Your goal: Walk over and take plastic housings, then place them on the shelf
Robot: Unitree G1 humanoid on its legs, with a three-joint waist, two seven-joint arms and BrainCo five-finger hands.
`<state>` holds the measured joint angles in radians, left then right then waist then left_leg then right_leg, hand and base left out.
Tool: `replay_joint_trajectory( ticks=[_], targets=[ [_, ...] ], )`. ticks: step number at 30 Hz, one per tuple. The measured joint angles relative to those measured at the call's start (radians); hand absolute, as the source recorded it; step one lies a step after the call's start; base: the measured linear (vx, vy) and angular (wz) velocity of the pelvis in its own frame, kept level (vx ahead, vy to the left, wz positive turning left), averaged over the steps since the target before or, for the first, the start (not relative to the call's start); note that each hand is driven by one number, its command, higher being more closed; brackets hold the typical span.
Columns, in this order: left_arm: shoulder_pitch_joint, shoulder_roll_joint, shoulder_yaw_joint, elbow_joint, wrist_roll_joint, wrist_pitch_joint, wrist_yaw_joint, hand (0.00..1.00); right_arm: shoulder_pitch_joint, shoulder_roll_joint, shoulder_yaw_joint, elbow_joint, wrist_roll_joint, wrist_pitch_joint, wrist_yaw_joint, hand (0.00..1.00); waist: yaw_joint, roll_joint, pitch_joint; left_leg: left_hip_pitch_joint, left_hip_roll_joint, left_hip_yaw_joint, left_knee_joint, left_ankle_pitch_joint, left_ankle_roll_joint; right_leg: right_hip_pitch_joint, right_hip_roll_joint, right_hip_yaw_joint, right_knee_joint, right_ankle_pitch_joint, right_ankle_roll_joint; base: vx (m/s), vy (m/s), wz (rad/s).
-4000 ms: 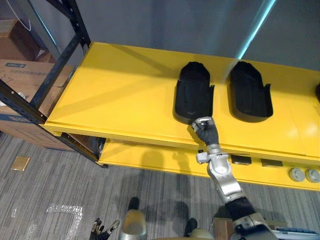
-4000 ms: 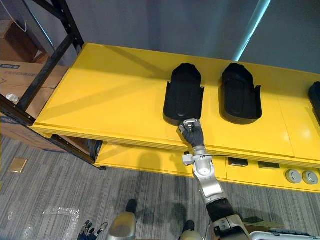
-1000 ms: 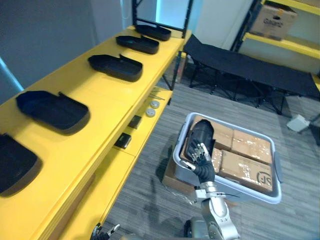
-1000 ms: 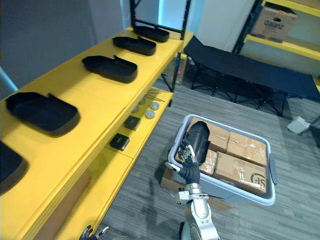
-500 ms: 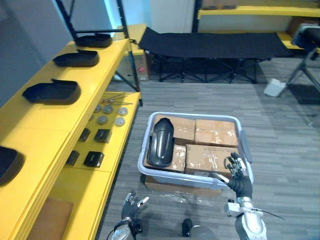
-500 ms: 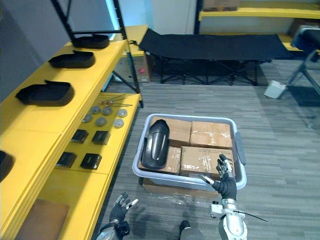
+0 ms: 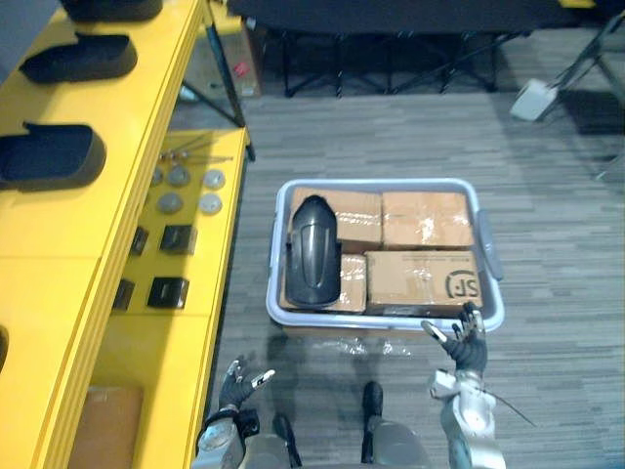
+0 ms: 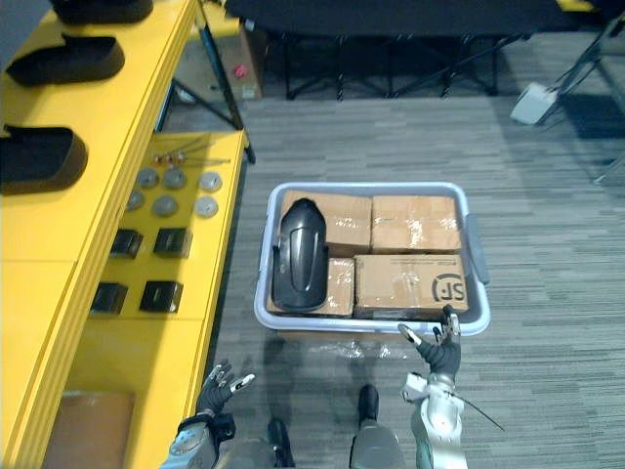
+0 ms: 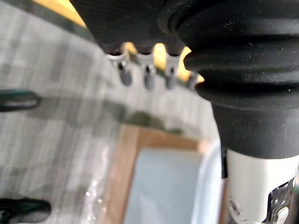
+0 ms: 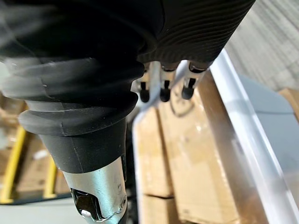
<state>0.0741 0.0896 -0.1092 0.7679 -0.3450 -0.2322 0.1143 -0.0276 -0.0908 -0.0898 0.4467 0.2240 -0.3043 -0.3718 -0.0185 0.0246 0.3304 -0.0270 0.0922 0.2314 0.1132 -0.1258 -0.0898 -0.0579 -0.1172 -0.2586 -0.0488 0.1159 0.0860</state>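
At the bin (image 8: 477, 250) still, right hand (image 8: 440, 352)

Left hand (image 7: 240, 382) and right hand (image 7: 465, 344): silver fingers with dark tips. Wrist covers (image 10: 88, 70): black, ribbed, rubbery. Right forearm (image 7: 470, 437): silver-grey, rounded casing.

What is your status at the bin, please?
Left hand open, low beside the yellow shelf; right hand open by the bin rim. Black plastic housing on cardboard boxes in the bin. Nothing covering it.

printed logo (image 7: 459, 285) — on one cardboard box (image 7: 405, 278)
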Motion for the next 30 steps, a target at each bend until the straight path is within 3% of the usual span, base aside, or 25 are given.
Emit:
replay_joint_trajectory(
  ticks=[4,7,11,14,24,30],
  targets=[
    [0.007,-0.019,0.021,-0.001,0.0,-0.017,-0.004,0.0,-0.199,-0.072,-0.064,0.089,0.045,0.028,-0.032,0.0,0.06,-0.002,0.053,-0.034,-0.025,-0.041,0.005,0.013,0.02,-0.007,-0.024,-0.038,0.0,0.014,0.02,-0.08,0.03,0.37],
    [0.005,-0.016,0.034,-0.003,0.001,-0.033,-0.009,0.0,-0.316,-0.111,-0.063,0.115,0.06,0.065,-0.042,0.0,0.073,-0.002,0.078,-0.065,-0.045,-0.071,0.035,0.016,0.027,-0.008,-0.045,-0.051,0.0,0.029,0.028,-0.09,0.058,0.25],
    [0.006,-0.011,0.07,0.001,-0.001,-0.05,-0.019,0.0,-0.403,-0.137,-0.061,0.117,0.066,0.088,-0.041,0.0,0.115,-0.014,0.114,-0.114,-0.06,-0.099,0.106,-0.005,0.056,-0.01,-0.064,-0.07,0.0,0.051,0.035,-0.12,0.075,0.17],
    [0.007,-0.014,0.09,0.002,-0.003,-0.05,-0.03,0.0,-0.418,-0.152,-0.054,0.117,0.066,0.1,-0.038,0.0,0.117,-0.016,0.121,-0.142,-0.069,-0.117,0.143,-0.022,0.066,-0.011,-0.072,-0.081,0.0,0.052,0.036,-0.1,0.049,0.18],
    [0.004,-0.018,0.107,0.001,-0.012,-0.058,-0.065,0.0,-0.555,-0.21,-0.01,0.234,0.057,0.245,-0.037,0.0,0.121,-0.013,0.131,-0.208,-0.068,-0.136,0.239,-0.052,0.075,-0.03,-0.077,-0.1,0.019,0.05,0.033,-0.08,0.039,0.05],
    [-0.007,-0.021,0.086,0.005,-0.051,-0.059,-0.08,0.0,-0.639,-0.27,-0.009,0.355,0.032,0.314,-0.034,0.0,0.143,0.012,0.145,-0.22,-0.073,-0.146,0.247,-0.052,0.076,-0.031,-0.081,-0.117,0.02,0.05,0.033,-0.02,0.025,0.06]
  ],
)
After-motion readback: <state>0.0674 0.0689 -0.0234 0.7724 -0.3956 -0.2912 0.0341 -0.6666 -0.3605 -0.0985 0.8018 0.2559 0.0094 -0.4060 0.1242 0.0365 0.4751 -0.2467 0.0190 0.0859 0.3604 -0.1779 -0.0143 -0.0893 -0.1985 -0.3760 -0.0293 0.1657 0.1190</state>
